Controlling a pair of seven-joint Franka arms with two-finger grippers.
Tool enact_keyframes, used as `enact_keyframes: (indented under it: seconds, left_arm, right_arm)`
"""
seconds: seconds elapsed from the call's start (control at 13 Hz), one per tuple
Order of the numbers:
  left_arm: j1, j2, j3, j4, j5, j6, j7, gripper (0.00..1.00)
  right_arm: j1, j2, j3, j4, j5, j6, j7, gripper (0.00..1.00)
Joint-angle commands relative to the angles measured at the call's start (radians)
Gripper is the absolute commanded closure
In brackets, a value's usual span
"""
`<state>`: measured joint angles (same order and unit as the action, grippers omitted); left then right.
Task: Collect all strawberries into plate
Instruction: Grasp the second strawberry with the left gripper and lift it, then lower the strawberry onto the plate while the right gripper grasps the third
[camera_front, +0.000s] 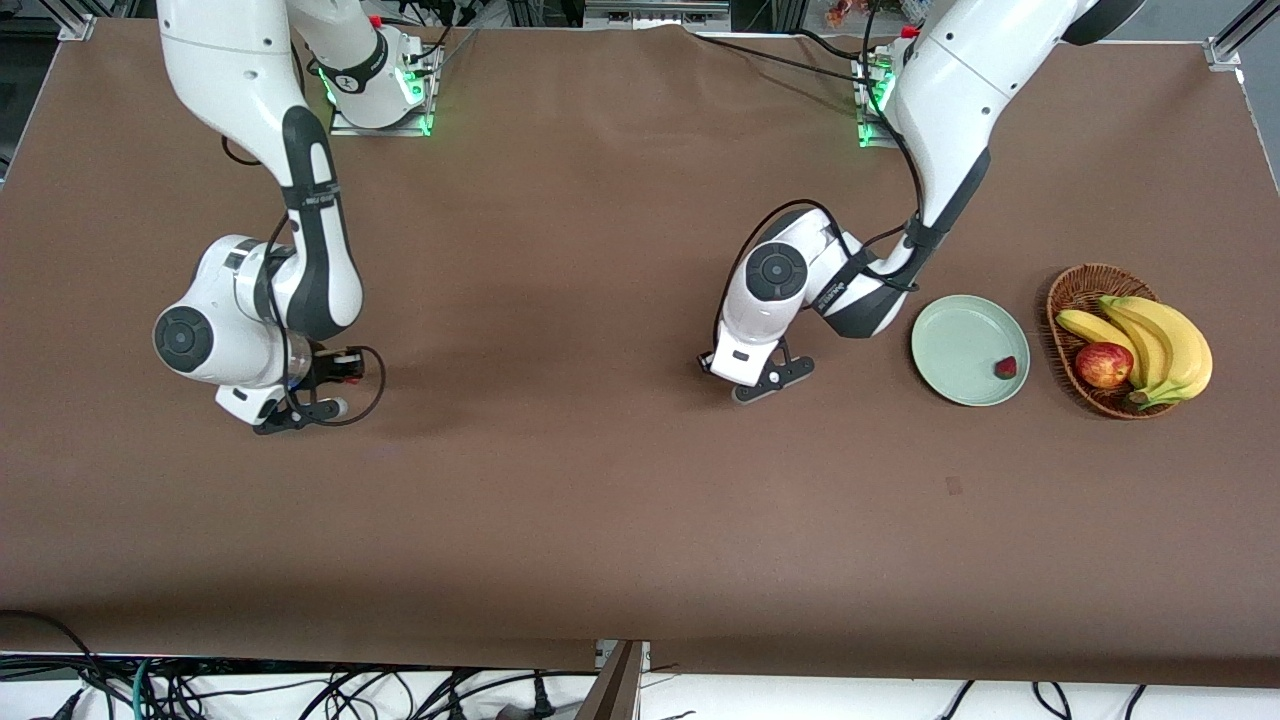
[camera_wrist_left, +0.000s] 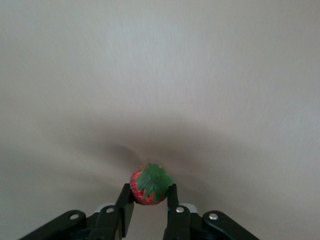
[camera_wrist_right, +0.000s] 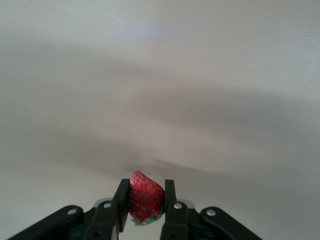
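My left gripper is shut on a strawberry with its green top showing. In the front view this gripper is low over the bare table, toward the right arm's end from the plate. My right gripper is shut on a second strawberry. In the front view it is low over the table near the right arm's end. The left gripper's berry is hidden under the hand in the front view, but a bit of the right gripper's berry shows. A third strawberry lies in the pale green plate near its rim.
A brown wicker basket with bananas and a red apple stands beside the plate, toward the left arm's end of the table. A brown cloth covers the table.
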<state>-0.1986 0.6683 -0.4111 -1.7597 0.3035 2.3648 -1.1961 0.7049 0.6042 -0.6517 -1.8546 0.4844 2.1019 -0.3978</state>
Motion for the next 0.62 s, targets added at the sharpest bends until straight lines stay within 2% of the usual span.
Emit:
enact_keyframes:
  seconds: [0.0, 0.23, 0.39, 0.54]
  left_arm:
    - [0.059, -0.125, 0.017, -0.015, -0.145, -0.109, 0.232, 0.96]
    - [0.077, -0.24, 0.144, -0.056, -0.291, -0.258, 0.537, 0.96]
    - [0.091, -0.333, 0.251, -0.144, -0.351, -0.291, 0.776, 0.96]
    - [0.091, -0.409, 0.369, -0.237, -0.397, -0.292, 0.994, 0.96]
  right_arm:
    - [0.099, -0.015, -0.013, 0.096, 0.005, -0.111, 0.237, 0.88]
    - [0.224, -0.003, -0.003, 0.172, 0.019, -0.112, 0.544, 0.87]
    - [0.266, 0.014, 0.064, 0.221, 0.06, -0.1, 0.745, 0.87]
    - [0.28, 0.051, 0.159, 0.28, 0.1, -0.051, 0.967, 0.86]
